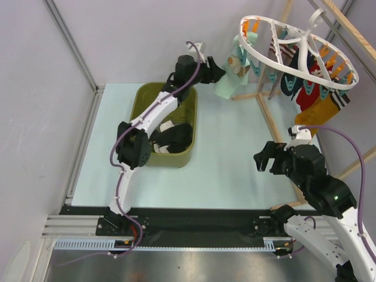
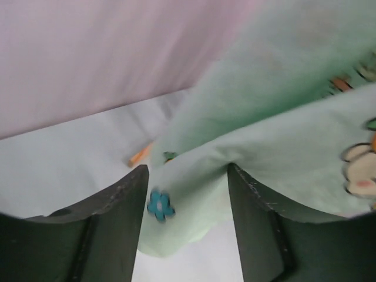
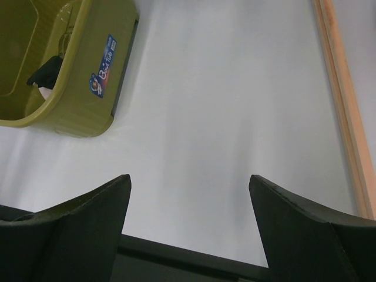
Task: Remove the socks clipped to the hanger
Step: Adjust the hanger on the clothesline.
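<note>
- Up at the far right of the counter [image 1: 229, 158], the hanger [image 1: 267, 17] carries a red sock [image 1: 306, 94], a mustard sock [image 1: 323, 108] and a dark sock [image 1: 289, 82], all pegged along its near side.
- At its left rim the mint sock [image 1: 232, 73] hangs clipped. My left end effector [image 2: 187, 167] is on it, jaws partly apart, the fabric's fold lying between the fingers.
- My right end effector [image 3: 188, 182] is spread wide, holding nothing, over bare counter beside the wooden rack [image 3: 341, 88].
- Left of it, the olive tub [image 1: 144, 97] holds dark and pale socks [image 1: 173, 138].
</note>
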Robot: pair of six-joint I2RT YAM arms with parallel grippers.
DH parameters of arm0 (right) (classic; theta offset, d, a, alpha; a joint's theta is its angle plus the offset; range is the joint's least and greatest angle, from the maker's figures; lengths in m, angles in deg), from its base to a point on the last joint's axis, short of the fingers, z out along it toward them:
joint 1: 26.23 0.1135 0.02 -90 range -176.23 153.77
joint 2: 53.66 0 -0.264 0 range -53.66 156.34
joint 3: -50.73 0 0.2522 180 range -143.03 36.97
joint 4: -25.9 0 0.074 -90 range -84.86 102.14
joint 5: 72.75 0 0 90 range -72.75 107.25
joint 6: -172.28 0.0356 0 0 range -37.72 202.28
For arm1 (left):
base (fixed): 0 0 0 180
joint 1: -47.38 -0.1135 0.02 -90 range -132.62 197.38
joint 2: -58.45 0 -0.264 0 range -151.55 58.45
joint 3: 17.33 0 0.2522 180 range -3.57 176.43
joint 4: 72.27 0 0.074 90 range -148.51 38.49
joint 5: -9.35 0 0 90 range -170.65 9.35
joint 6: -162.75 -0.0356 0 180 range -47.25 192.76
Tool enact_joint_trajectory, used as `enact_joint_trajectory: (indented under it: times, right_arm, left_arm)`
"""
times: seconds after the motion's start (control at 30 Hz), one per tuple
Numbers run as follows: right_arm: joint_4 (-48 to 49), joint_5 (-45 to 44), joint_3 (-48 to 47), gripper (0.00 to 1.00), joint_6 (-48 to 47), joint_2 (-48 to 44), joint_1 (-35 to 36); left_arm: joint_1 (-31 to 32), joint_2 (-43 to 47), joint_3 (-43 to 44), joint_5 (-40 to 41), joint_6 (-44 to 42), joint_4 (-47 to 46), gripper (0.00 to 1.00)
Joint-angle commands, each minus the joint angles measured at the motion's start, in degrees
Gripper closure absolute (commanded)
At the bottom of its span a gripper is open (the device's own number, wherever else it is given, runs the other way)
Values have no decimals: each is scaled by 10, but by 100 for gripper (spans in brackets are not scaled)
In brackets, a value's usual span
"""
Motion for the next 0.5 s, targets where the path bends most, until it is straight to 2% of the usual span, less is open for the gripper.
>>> enact_joint_trajectory:
  times: [0.0, 0.17, 0.3, 0.47]
  right_arm:
    - [-16, -5, -36, 12, 15, -8, 0]
    - [-26, -16, -29, 12, 48, -18, 0]
    - [-37, -22, -2, 12, 87, -34, 0]
    - [-94, -79, -14, 12, 123, -38, 0]
  left_arm:
    - [-50, -11, 25, -35, 130, -41, 37]
    - [-54, 68, -25, -59, 97, -40, 30]
    - [-54, 151, -122, -65, 65, -34, 28]
    - [-47, 262, -234, -95, 36, -49, 28]
